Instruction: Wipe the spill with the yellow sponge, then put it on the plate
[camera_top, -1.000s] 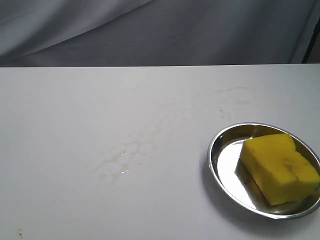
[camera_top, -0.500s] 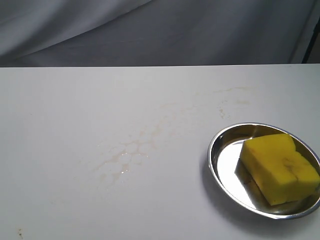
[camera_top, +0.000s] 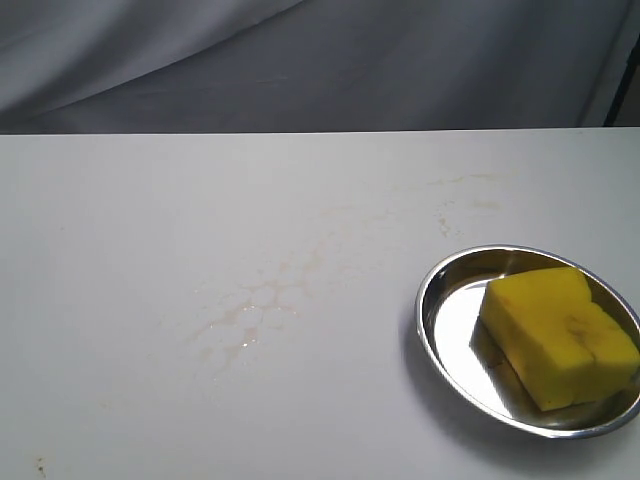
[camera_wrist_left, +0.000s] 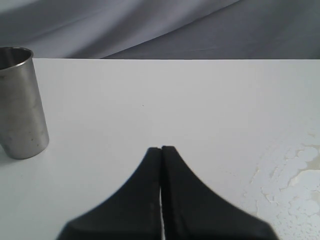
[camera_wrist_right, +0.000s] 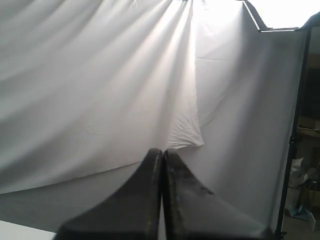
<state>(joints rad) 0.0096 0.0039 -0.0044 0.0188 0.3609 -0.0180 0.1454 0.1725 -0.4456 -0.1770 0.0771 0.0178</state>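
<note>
The yellow sponge (camera_top: 558, 333) lies tilted inside the plate (camera_top: 440, 330), a round steel dish at the table's front right in the exterior view. No amber puddle of spill shows; only faint pale brownish streaks (camera_top: 265, 300) mark the table's middle, and they appear again as pale streaks (camera_wrist_left: 290, 180) in the left wrist view. Neither arm appears in the exterior view. My left gripper (camera_wrist_left: 161, 148) is shut and empty above bare table. My right gripper (camera_wrist_right: 162, 150) is shut and empty, facing the grey backdrop cloth, far from the sponge.
A steel cup (camera_wrist_left: 20, 102) stands upright on the table in the left wrist view. Grey cloth (camera_top: 320, 60) hangs behind the table's far edge. A dark frame post (camera_wrist_right: 292, 150) stands beside the backdrop in the right wrist view.
</note>
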